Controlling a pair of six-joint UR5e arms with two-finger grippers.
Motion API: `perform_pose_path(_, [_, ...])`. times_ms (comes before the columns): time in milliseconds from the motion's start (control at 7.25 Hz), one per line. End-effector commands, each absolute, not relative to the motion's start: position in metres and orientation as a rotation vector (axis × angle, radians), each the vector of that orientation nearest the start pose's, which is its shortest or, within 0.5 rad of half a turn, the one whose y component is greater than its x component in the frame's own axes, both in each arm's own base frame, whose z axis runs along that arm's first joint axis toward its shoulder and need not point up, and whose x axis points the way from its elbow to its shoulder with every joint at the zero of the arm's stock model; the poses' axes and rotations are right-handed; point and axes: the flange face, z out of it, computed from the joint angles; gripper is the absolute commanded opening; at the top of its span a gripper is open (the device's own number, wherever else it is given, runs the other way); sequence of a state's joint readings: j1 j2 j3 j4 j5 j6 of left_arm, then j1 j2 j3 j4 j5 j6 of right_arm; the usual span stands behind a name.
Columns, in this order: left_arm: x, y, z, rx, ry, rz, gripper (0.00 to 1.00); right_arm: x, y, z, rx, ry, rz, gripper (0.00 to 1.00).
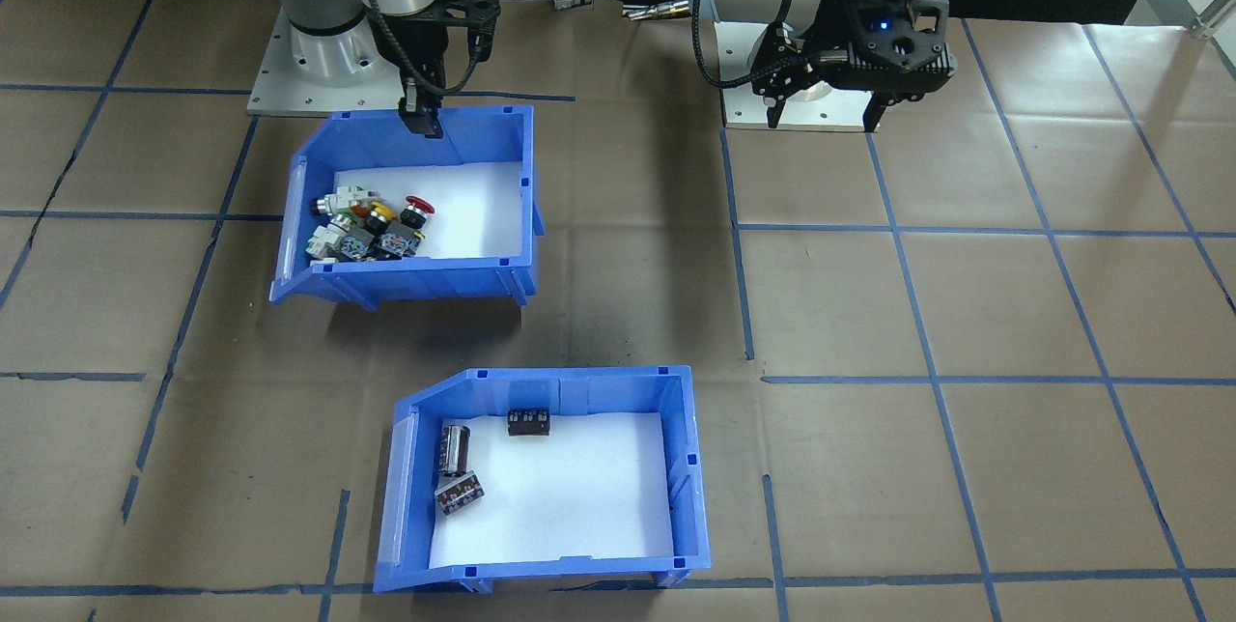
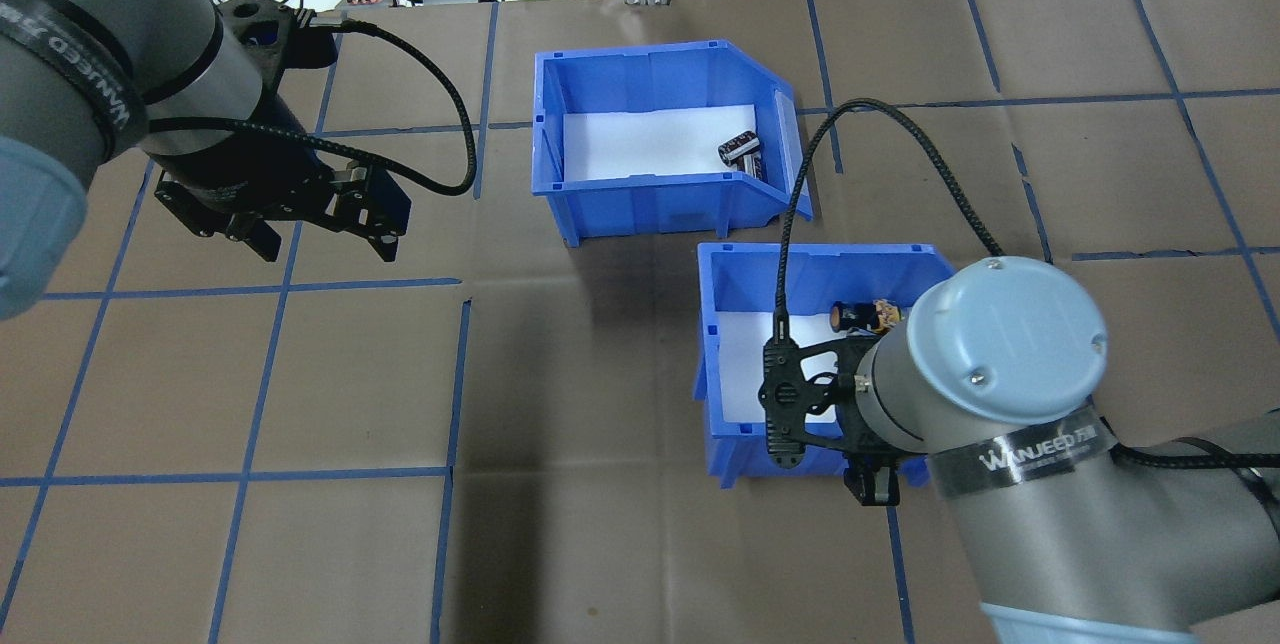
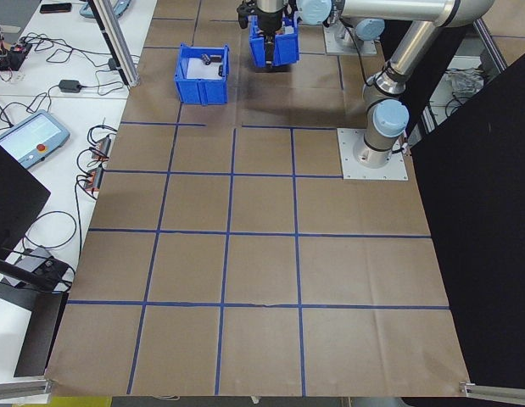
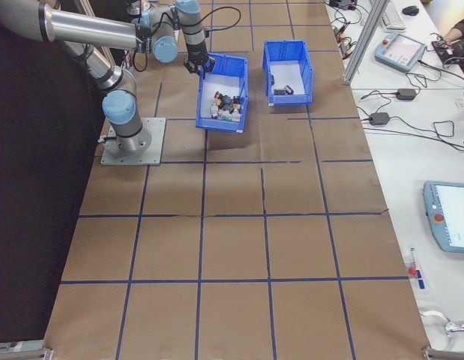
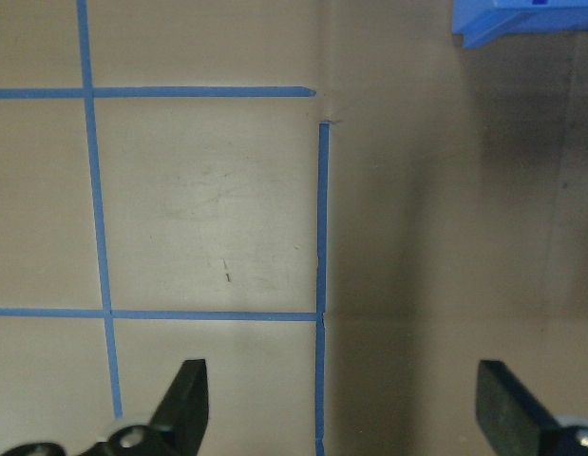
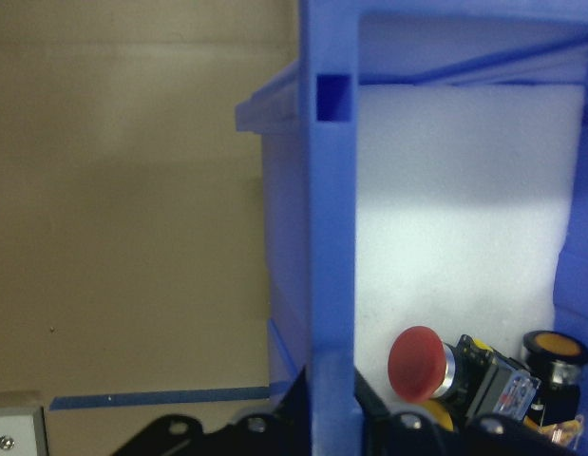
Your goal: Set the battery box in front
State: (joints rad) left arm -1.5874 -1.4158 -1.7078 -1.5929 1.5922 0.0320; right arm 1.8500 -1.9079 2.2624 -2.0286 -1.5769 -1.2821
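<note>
Both arms carry a black band near the wrist lettered in white, readable in the overhead view; the right one says "WANJEED", the left one "CHONGQING".

The battery box (image 1: pixel 541 477) stands on the brown paper-covered table (image 1: pixel 966 313), on the side far from the robot's bases, holding a few dark batteries (image 1: pixel 455 467) on its white liner. Nothing touches it.

The right gripper (image 1: pixel 422 115) is well apart from it, at the switch bin (image 1: pixel 410 207) nearer the robot. Its fingers are clamped on that bin's wall closest to the base, as the right wrist view shows, with a red push-button switch (image 6: pixel 419 363) just inside.

The left gripper (image 2: pixel 320 229) hangs above bare table, jaws spread wide and empty, off to the robot's left of both bins.
</note>
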Motion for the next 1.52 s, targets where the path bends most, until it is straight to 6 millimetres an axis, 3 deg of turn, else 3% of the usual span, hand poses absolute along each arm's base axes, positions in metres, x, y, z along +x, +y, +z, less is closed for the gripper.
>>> perform_pose_path(0, [-0.138,-0.422,0.492,0.058,3.120,-0.002,1.00,0.261,-0.271,0.330,-2.287,2.240,-0.186,0.00])
perform_pose_path(276, [-0.138,-0.422,0.492,0.057,3.120,-0.002,1.00,0.288,-0.265,0.323,-2.291,2.239,-0.257,0.00])
perform_pose_path(828, [-0.133,-0.425,0.495,0.057,3.116,-0.040,1.00,0.305,-0.262,0.310,-2.279,2.270,-0.258,0.01])
perform_pose_path(1103, [-0.133,-0.425,0.495,0.057,3.116,-0.040,1.00,0.306,-0.262,0.306,-2.196,2.339,-0.241,0.15])
perform_pose_path(1379, [-0.133,-0.424,0.497,0.054,3.116,-0.047,1.00,0.307,-0.263,0.299,-2.189,2.333,-0.209,1.00])
